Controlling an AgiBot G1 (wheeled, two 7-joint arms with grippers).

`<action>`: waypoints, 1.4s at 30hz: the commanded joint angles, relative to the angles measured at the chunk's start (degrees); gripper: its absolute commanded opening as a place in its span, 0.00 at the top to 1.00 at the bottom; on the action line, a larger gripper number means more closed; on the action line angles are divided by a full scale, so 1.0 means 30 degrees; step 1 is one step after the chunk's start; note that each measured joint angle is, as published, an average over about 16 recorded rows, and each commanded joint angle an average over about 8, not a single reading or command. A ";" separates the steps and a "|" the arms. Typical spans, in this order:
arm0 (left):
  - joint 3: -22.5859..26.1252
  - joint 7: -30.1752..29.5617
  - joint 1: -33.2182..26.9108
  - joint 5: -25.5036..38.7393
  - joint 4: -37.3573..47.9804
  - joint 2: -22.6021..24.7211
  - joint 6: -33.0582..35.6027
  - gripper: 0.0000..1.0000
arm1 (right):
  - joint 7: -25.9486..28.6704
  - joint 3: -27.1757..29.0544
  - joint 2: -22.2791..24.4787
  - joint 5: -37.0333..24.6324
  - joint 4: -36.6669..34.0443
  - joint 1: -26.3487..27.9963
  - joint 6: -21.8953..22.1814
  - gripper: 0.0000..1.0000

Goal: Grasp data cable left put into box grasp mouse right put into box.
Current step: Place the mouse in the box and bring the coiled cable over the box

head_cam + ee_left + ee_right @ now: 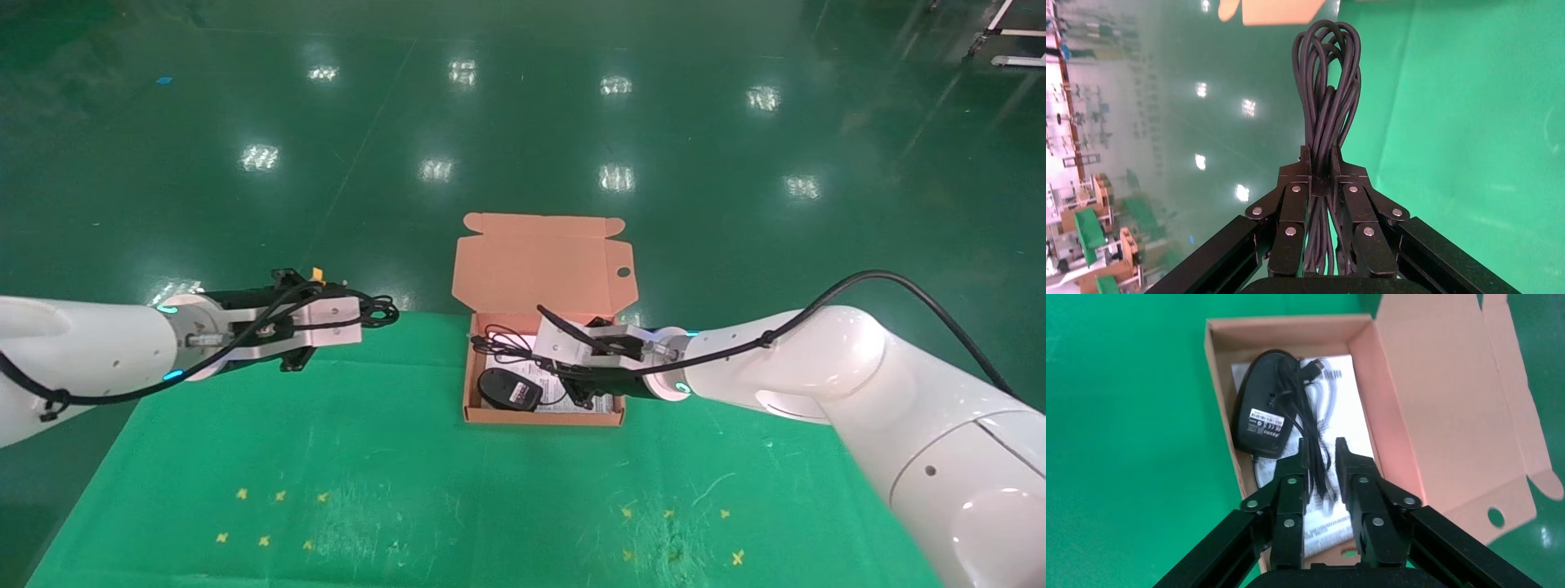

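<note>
My left gripper (361,314) is shut on the data cable (380,310), a bundle of black loops, and holds it in the air over the table's far left edge. In the left wrist view the loops (1327,79) stick out beyond the closed fingertips (1321,160). The mouse (508,389) lies inside the salmon-orange box (539,418), underside label up (1263,413), its thin cord (1312,416) piled beside it. My right gripper (565,380) hovers over the box interior, barely open and empty (1322,447), with the cord lying below the gap between its fingers.
The box lid (543,261) stands open toward the far side, with a round hole (623,272) in its flap. A white printed leaflet (1340,373) lines the box bottom. The green cloth table (368,457) has small yellow marks near its front edge.
</note>
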 commanded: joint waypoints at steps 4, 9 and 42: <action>0.0149 0.0369 0.0035 -0.0253 0.0317 0.0455 -0.0367 1.00 | 0.0287 -0.0086 0.0336 0.0042 0.0395 -0.0068 0.0078 0.00; 0.0474 0.1235 0.0153 -0.0622 0.1035 0.1271 -0.1196 1.00 | 0.0599 -0.0012 0.1081 0.0114 0.0963 -0.0031 0.0117 0.00; 0.6857 0.6967 -0.0054 -0.5952 0.9899 0.7030 -1.0330 1.00 | 1.1269 -0.1395 1.2530 -0.6152 1.6207 0.1479 0.0157 0.00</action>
